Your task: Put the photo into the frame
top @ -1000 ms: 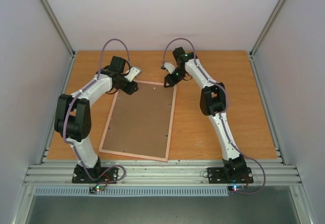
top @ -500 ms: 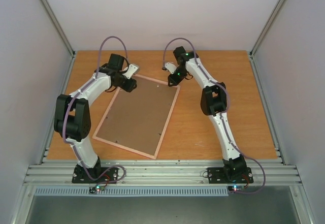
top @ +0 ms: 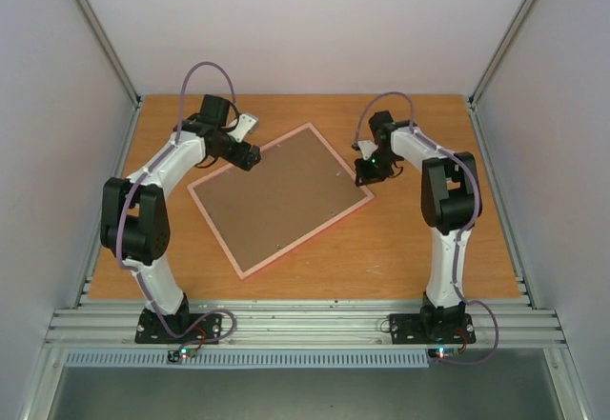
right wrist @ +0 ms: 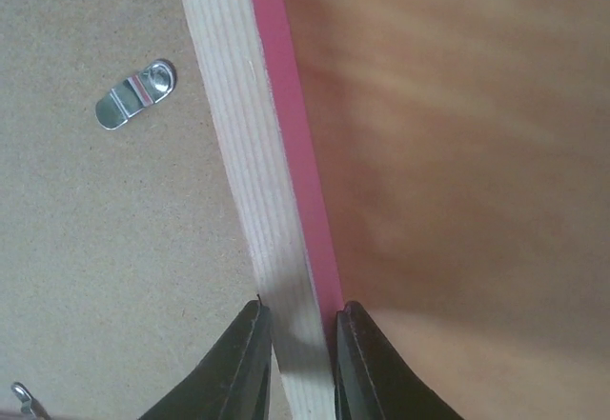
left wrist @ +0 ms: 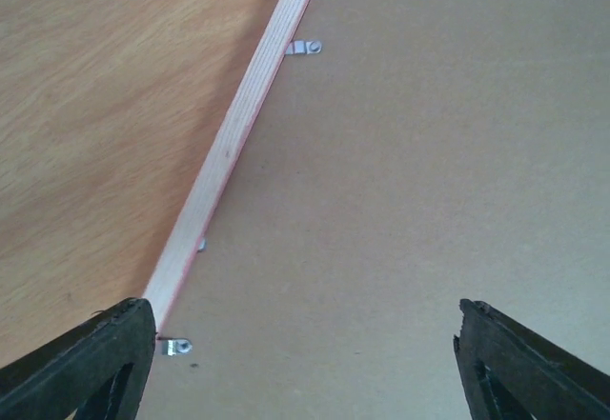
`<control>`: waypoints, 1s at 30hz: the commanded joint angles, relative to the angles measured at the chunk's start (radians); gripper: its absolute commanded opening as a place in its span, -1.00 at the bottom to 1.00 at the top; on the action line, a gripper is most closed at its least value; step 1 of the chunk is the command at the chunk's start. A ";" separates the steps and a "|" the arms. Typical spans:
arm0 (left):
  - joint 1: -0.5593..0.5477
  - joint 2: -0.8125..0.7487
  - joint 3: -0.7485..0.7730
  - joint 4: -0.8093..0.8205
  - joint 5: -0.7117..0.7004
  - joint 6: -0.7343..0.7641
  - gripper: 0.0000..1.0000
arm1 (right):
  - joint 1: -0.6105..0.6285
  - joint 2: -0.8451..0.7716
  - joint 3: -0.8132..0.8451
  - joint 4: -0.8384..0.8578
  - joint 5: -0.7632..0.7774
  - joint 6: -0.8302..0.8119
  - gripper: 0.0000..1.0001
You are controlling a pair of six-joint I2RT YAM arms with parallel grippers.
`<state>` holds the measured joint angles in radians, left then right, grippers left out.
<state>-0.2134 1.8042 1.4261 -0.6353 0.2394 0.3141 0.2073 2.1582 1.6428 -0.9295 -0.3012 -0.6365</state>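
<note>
We see the frame (top: 307, 237) face down, askew on the worktop (top: 381, 249). Our right tool (right wrist: 297, 330) pinches its rail near the right corner; our left tool (left wrist: 303, 320) gapes wide over the far-left edge, holding nothing.

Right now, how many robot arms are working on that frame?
2. The left arm reaches the frame's far-left side, left claw open above its brown back. The right arm is at the right corner, right claw pinching the rim. No others show.
</note>
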 commanded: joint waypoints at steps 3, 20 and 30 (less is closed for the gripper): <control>0.000 0.034 0.074 -0.063 0.158 0.022 0.65 | 0.079 -0.158 -0.314 0.151 -0.114 0.352 -0.77; -0.129 0.044 -0.107 -0.062 0.291 0.131 0.21 | 0.099 -0.202 -0.394 0.142 -0.676 0.230 -0.23; -0.230 0.155 -0.044 0.023 0.231 0.093 -0.27 | 0.083 -0.130 -0.281 0.227 -0.457 0.318 -0.45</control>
<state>-0.4088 1.9022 1.3148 -0.6785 0.4904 0.4213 0.2790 1.9911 1.3350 -0.7284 -0.8177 -0.3443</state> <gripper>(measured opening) 0.405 0.288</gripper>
